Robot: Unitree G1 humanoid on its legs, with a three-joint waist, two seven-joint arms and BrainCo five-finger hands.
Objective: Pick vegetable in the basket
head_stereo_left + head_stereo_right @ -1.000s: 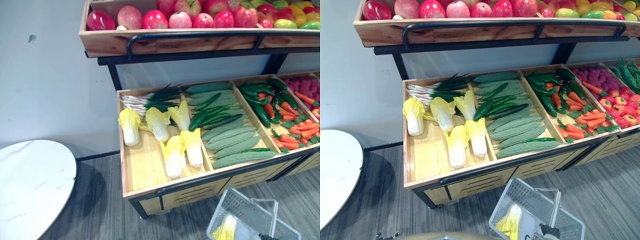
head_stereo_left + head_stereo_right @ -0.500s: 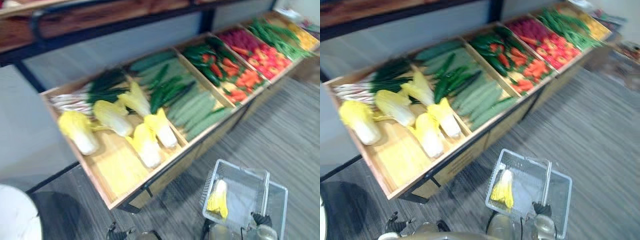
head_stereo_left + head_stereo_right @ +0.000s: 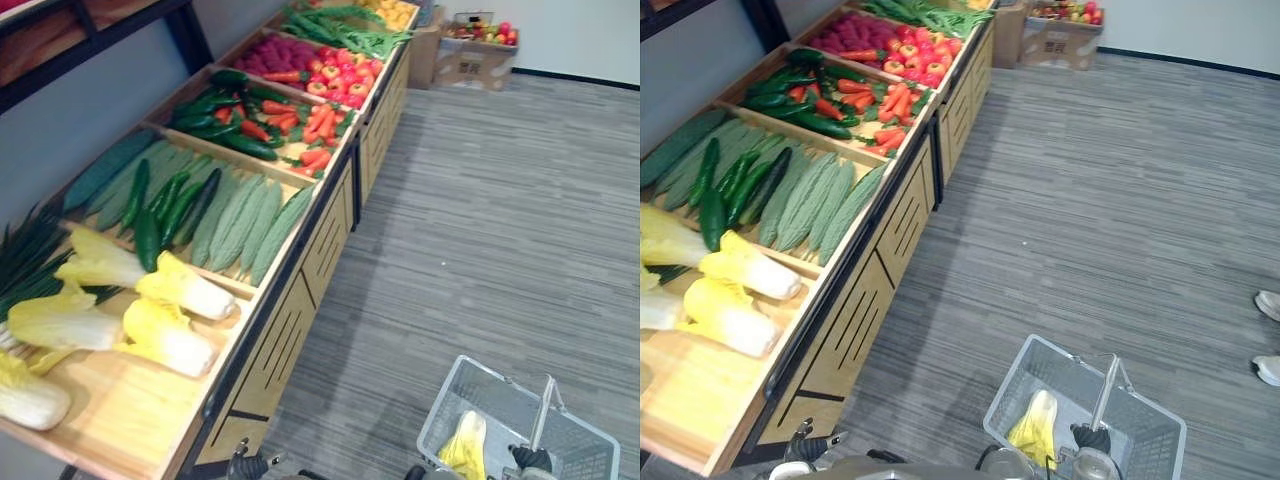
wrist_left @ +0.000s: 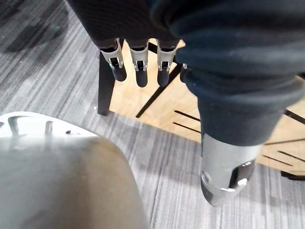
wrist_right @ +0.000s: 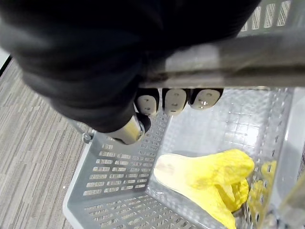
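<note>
Basket (image 3: pixel 1012 395) of grey mesh shows at lower right in the right eye view, with a yellow cabbage (image 5: pixel 205 179) lying inside. The right hand (image 5: pixel 174 100) has its fingers curled round the basket's handle (image 5: pixel 228 57). The left hand (image 4: pixel 139 67) hangs with fingers straight, holding nothing, seemingly just short of the wooden stand (image 3: pixel 855 310). Gourds (image 3: pixel 815 205) and carrots (image 3: pixel 890 105) fill its bins at left, and a person's shoes (image 3: pixel 1268 305) show at the right edge.

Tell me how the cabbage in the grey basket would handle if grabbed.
The napa cabbage looks firm at its pale stem end, crinkly at the yellow leaves, so a grip near the stem probably holds better. It lies loose on its side in the basket, hung from the right hand, so it may slide if the basket swings.
</note>
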